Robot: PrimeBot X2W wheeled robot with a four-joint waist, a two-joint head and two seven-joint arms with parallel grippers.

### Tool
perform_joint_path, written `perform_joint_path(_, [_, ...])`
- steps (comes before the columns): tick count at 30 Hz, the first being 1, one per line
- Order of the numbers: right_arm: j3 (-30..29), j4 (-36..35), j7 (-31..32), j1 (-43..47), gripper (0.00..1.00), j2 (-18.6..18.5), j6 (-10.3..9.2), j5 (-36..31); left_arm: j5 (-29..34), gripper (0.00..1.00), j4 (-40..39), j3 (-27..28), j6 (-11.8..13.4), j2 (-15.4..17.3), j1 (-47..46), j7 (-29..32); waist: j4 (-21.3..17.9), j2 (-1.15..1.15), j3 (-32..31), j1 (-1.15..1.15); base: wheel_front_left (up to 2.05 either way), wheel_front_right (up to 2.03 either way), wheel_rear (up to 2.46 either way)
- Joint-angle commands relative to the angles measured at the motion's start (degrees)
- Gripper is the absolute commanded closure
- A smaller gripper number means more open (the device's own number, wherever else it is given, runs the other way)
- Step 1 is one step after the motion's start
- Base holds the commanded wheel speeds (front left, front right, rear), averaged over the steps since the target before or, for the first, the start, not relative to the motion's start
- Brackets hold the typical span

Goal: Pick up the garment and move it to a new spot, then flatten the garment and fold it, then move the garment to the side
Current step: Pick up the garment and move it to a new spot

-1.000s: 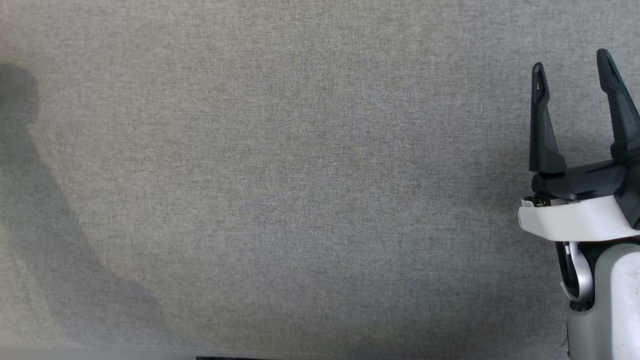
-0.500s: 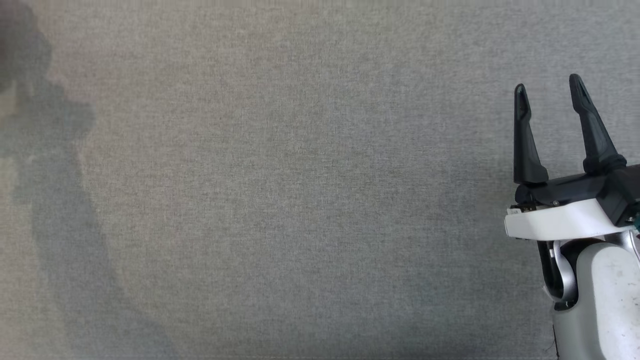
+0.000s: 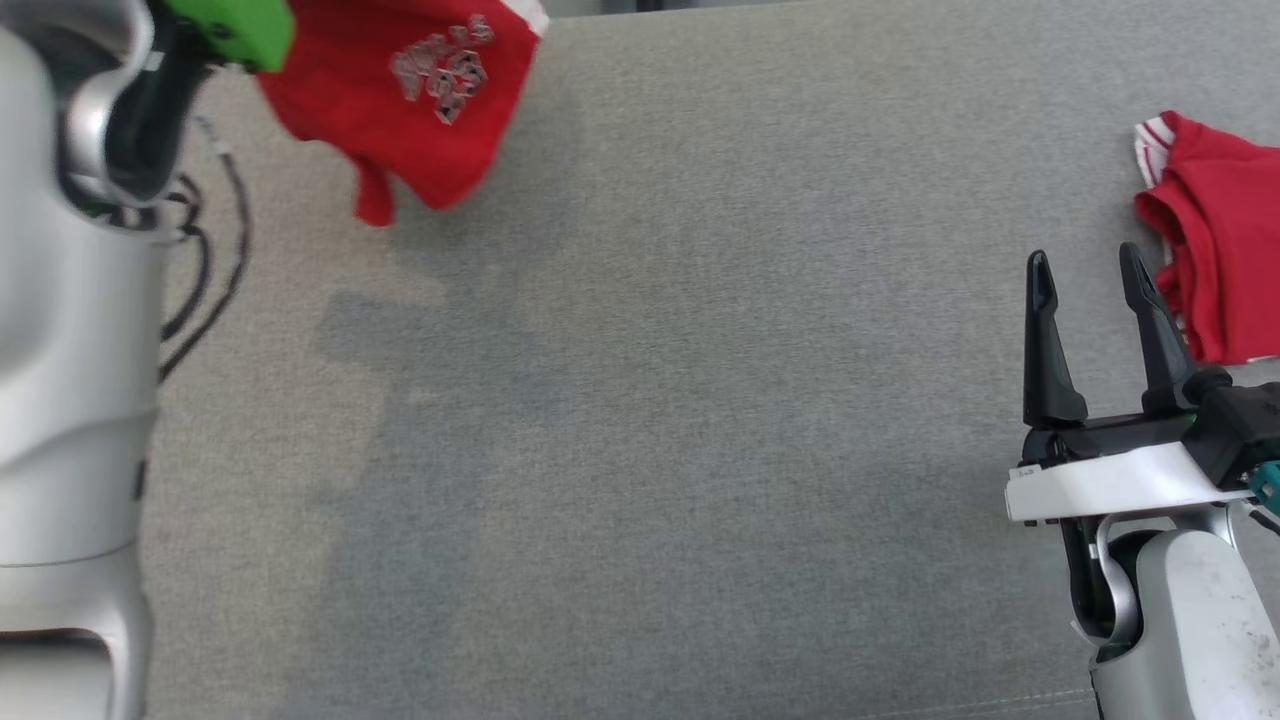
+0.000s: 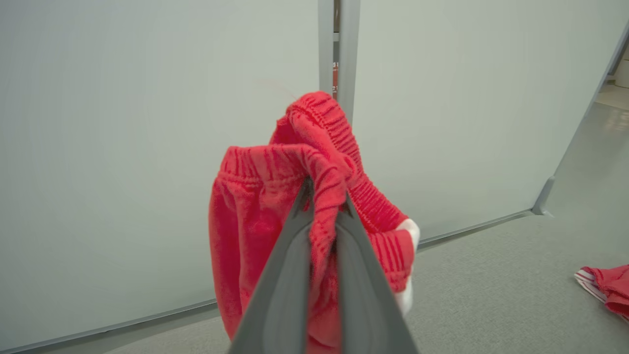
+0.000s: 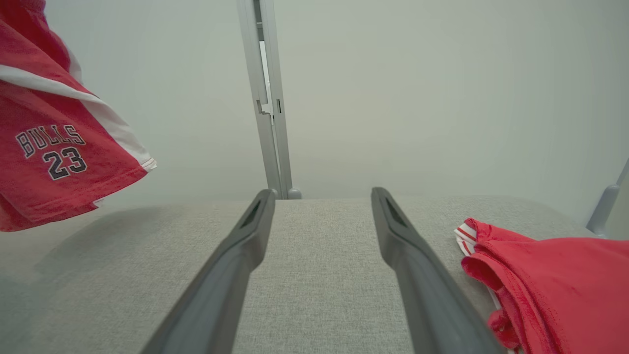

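Lying just beside the right end effector [image 3: 1083, 255] is another red garment [image 3: 1225, 250].

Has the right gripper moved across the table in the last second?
Cannot tell: the head camera itself shifted, and the earlier plain grey table offers no fixed landmark to judge the right gripper against.

A soft gray table top [image 3: 700, 420] lies flat. On its right side sits a folded red top [image 3: 1225, 260] with white stripes on one edge. A dark shadow [image 3: 400, 450] falls on its left part. Behind its far edge stand pale walls [image 5: 417, 98], with a gray post [image 5: 268, 113] between them.
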Motion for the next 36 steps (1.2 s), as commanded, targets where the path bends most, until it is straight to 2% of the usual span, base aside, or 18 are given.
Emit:
perform_joint_path(1, [0.1,0.5,-0.5,0.3,0.00,-0.1,-0.09,0.6,-1.0,1.00,-1.7,-0.4,0.8,-1.4,1.2,0.8,-3.6,0.00,-2.4,0.00,0.00,0.00,0.00])
perform_joint_path(4, [0.2,1.8,-1.0,-0.2,0.00,-0.1,-0.09,1.6,-2.3,1.00,-5.7,-2.2,2.9,-5.6,3.3,2.4,-4.9,0.00,-1.6,0.00,0.00,0.00,0.00])
perform_joint_path(7, [0.3,2.9,-1.3,-0.8,0.00,-0.1,-0.09,2.5,-3.4,1.00,-7.6,-3.8,5.0,-9.4,7.6,1.3,-6.1,0.00,-0.4,0.00,0.00,0.00,0.00])
perform_joint_path(11, [0.6,4.3,-1.5,-1.6,0.00,0.0,-0.09,3.4,-4.6,1.00,-6.0,-4.1,7.7,-11.8,15.3,-3.6,-7.7,0.00,1.2,0.00,0.00,0.00,0.00])
perform_joint_path(17, [0.3,4.3,-1.5,-2.6,0.00,0.0,-0.09,4.0,-1.9,1.00,3.0,-2.7,10.3,-10.9,26.1,-14.7,-9.2,0.00,3.2,0.00,0.00,0.00,0.00])
perform_joint_path(24, [-0.1,4.5,-1.5,-2.7,0.00,0.0,-0.09,3.2,-4.7,1.00,11.5,2.0,9.7,-10.2,31.5,-23.2,-8.4,0.00,3.7,0.00,0.00,0.00,0.00])
perform_joint_path(27, [0.5,4.7,-1.5,-2.7,0.00,-0.1,-0.09,2.9,-5.5,0.56,13.4,2.9,9.1,-10.4,31.9,-25.1,-7.8,0.00,3.5,0.00,0.00,0.00,0.00])
perform_joint_path(28, [0.7,4.8,-1.5,-2.8,0.00,-0.1,-0.09,2.8,-5.8,0.13,14.0,3.0,8.9,-10.5,31.9,-25.8,-7.5,0.00,3.4,0.00,0.00,0.00,0.00])
perform_joint_path(29, [0.8,4.9,-1.5,-2.8,0.00,-0.1,-0.09,2.8,-6.0,0.00,14.4,3.3,8.8,-10.6,31.8,-26.4,-7.4,0.00,3.3,0.00,0.00,0.00,0.00])
perform_joint_path(36, [1.1,5.3,-1.5,-2.1,0.00,-0.1,-0.09,2.3,-6.1,0.00,15.8,4.5,7.9,-9.5,32.1,-30.3,-6.6,0.00,2.0,0.00,0.00,0.00,0.00])
